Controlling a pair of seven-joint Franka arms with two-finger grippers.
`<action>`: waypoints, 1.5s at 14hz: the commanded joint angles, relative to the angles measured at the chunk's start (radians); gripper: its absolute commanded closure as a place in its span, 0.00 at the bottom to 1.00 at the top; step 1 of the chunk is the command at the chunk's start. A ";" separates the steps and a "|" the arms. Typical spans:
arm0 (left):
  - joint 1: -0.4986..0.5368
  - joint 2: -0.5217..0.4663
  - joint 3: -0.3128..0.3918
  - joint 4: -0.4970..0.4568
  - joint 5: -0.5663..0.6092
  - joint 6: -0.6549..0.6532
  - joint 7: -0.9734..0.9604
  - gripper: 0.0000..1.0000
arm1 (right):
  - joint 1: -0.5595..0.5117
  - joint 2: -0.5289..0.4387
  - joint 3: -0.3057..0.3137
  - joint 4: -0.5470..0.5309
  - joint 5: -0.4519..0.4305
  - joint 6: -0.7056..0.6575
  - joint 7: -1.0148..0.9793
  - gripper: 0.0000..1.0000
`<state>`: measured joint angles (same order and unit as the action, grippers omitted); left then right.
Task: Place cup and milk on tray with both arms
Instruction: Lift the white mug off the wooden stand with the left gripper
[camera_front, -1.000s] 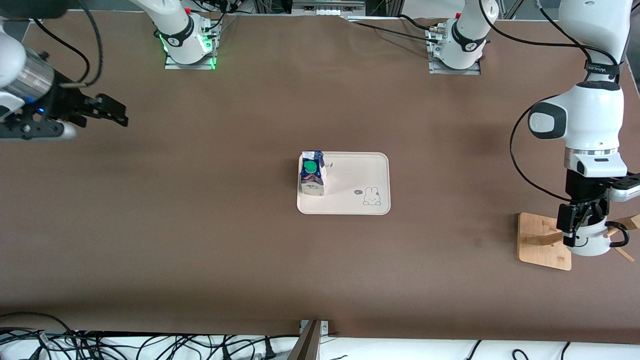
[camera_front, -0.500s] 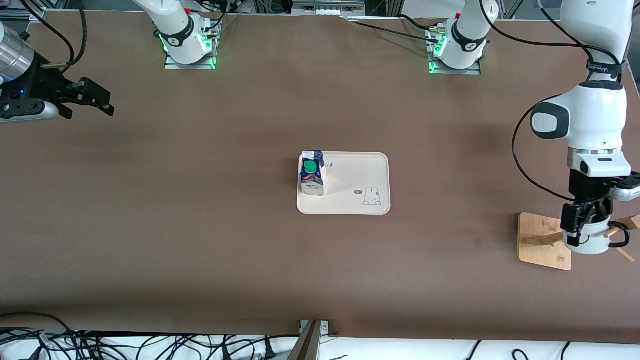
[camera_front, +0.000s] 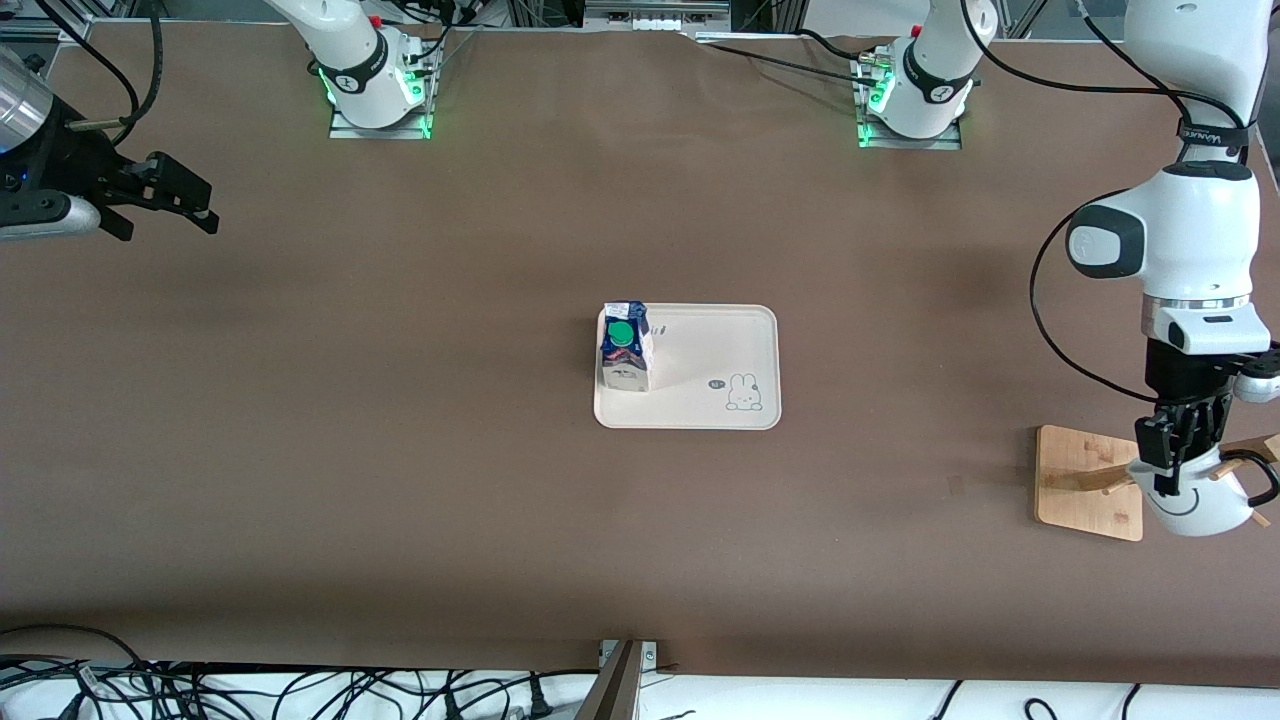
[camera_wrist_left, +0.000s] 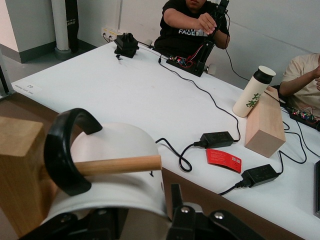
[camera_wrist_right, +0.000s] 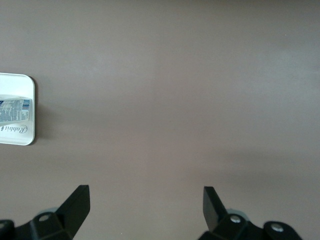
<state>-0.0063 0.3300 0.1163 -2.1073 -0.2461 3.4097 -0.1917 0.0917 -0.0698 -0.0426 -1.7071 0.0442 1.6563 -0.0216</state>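
The cup (camera_front: 1195, 505), a white mug with a smiley face and a black handle (camera_front: 1265, 478), hangs tilted on a wooden peg (camera_wrist_left: 120, 165) that passes through its handle. My left gripper (camera_front: 1180, 452) comes down from above and is closing on the cup's rim, the wall between its fingers; the left wrist view shows the cup (camera_wrist_left: 115, 147) just over one finger (camera_wrist_left: 175, 197). The milk (camera_front: 625, 350) stands upright on the cream tray (camera_front: 720, 345), at the tray's end toward the right arm. My right gripper (camera_front: 185, 200) hangs open and empty over bare table at the right arm's end.
The square wooden rack base (camera_front: 1085, 480) with slanting pegs stands at the left arm's end of the table. Cables lie along the table edge nearest the front camera (camera_front: 300, 690). The right wrist view shows the tray's corner (camera_wrist_right: 25, 135) and brown tabletop.
The left gripper's fingers are closing on the cup's rim, and the cup has tipped and shifted on its peg. The right gripper has drawn back toward the right arm's end.
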 joint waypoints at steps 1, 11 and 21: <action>-0.007 0.003 0.005 0.013 -0.016 0.002 0.018 0.97 | -0.021 0.048 0.014 0.047 -0.007 -0.007 -0.001 0.00; -0.031 -0.043 -0.036 -0.013 -0.022 -0.006 0.001 1.00 | -0.018 0.071 0.014 0.081 -0.006 -0.012 -0.001 0.00; -0.058 -0.095 -0.109 -0.051 -0.025 -0.107 -0.081 1.00 | -0.018 0.071 0.014 0.080 -0.006 -0.013 0.000 0.00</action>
<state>-0.0475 0.2836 0.0112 -2.1382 -0.2467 3.3703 -0.2791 0.0879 -0.0054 -0.0426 -1.6480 0.0442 1.6609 -0.0215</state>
